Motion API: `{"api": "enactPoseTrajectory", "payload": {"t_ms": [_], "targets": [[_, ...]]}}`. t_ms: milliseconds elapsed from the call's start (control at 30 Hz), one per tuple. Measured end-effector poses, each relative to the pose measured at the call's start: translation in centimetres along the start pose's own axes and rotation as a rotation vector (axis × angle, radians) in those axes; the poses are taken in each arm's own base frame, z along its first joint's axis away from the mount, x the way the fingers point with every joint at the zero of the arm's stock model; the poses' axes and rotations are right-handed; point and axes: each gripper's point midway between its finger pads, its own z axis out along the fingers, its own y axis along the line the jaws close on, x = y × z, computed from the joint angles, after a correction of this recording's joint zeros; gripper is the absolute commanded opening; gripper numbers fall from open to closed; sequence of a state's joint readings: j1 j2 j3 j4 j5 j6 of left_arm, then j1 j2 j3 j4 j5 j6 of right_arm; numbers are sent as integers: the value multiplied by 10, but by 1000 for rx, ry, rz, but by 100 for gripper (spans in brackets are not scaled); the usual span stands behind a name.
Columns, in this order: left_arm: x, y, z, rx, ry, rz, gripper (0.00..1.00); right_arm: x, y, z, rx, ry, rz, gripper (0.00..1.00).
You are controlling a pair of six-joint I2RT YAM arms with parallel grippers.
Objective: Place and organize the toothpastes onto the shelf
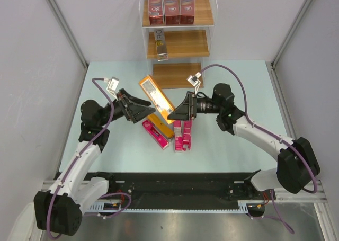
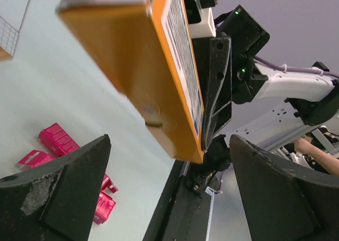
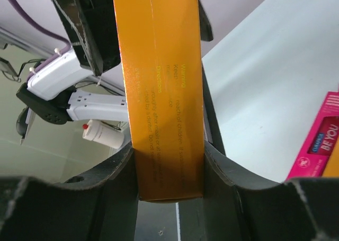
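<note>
Grey walls (image 1: 32,50) enclosed a pale blue-green table (image 1: 106,92). At its far edge stood the shelf (image 1: 185,44), stepped in three tiers. Three red cartons (image 1: 171,5) stood upright side by side on the top tier. One carton (image 1: 161,44) sat at the left of the middle tier; its colour was hard to tell.

Seen from above, the right gripper (image 1: 176,113) reached in from the right and pinched the near end of an orange carton (image 1: 155,95), holding it off the table near the centre. The left gripper (image 1: 142,109) pointed at that carton from the left, jaws spread wide, touching nothing. Under them on the table lay a second orange carton (image 1: 160,125) and three pink cartons (image 1: 183,135), all close together.

The left wrist view showed the held carton's label side, with a black right finger (image 2: 217,87) flat against it. It also showed the left fingers (image 2: 69,193) wide apart on either side, clear of the carton.

The right wrist view showed the grip itself. Both fingers (image 3: 228,177) pressed the carton's (image 3: 164,92) narrow sides, and yellow print ran down its face. A pink carton marked "BE YOU" lay at the right edge of that view.
</note>
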State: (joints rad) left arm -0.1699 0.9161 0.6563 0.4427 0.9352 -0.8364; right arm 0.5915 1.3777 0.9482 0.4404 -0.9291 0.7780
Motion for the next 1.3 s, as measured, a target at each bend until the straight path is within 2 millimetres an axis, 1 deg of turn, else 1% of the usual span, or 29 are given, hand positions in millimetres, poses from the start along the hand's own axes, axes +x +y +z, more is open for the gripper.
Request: {"api": "enactPoseTrajectory", "payload": {"t_ms": [133,167,233,267,333,367,467,500,567,633,667,700,767,800,867,900,1033,1100,1200,1233,1300], "targets": [[-2,-5,0,30,-6,6,100,14,11,11,-35,38,8,27],[-2,-6,1,35,-9,5,99,17,13,13,-42,47,10,27],[-1,-6,0,44,-12,-3,94,24,15,18,-53,68,17,27],[-1,-7,0,48,-14,-4,86,28,16,21,-58,77,21,27],[-2,-8,1,54,-18,-8,76,33,17,24,-64,92,28,28],[-3,-9,1,57,-21,-7,64,36,18,26,-67,99,31,29],[-5,-12,1,68,-30,-6,49,40,20,29,-78,111,29,32],[-5,-12,1,69,-32,-14,47,40,21,29,-82,110,25,35],[-5,-15,0,75,-32,-34,46,40,20,29,-85,112,13,38],[-5,-16,0,77,-33,-45,46,40,20,29,-87,112,5,43],[-5,-17,0,78,-33,-46,46,40,20,29,-87,111,5,50],[-5,-17,0,78,-33,-47,45,40,20,29,-87,111,4,61],[-5,-17,0,79,-34,-46,45,38,18,29,-77,103,12,69],[-5,-17,0,80,-35,-42,45,36,16,30,-65,93,13,77],[-5,-15,1,78,-34,-46,44,33,11,30,-36,73,14,81],[-5,-14,1,76,-33,-51,44,32,10,29,-22,66,15,87],[-7,-10,5,78,-36,-87,42,21,8,23,88,-4,-27,94],[-10,-10,6,87,-47,-109,41,14,15,17,156,-63,-75,99],[-18,-15,9,120,-74,-137,40,5,38,11,216,-149,-162,100],[-23,-20,10,150,-86,-152,40,2,49,9,232,-187,-200,100],[-29,-29,10,196,-104,-167,39,-3,58,6,252,-235,-228,100]]}}
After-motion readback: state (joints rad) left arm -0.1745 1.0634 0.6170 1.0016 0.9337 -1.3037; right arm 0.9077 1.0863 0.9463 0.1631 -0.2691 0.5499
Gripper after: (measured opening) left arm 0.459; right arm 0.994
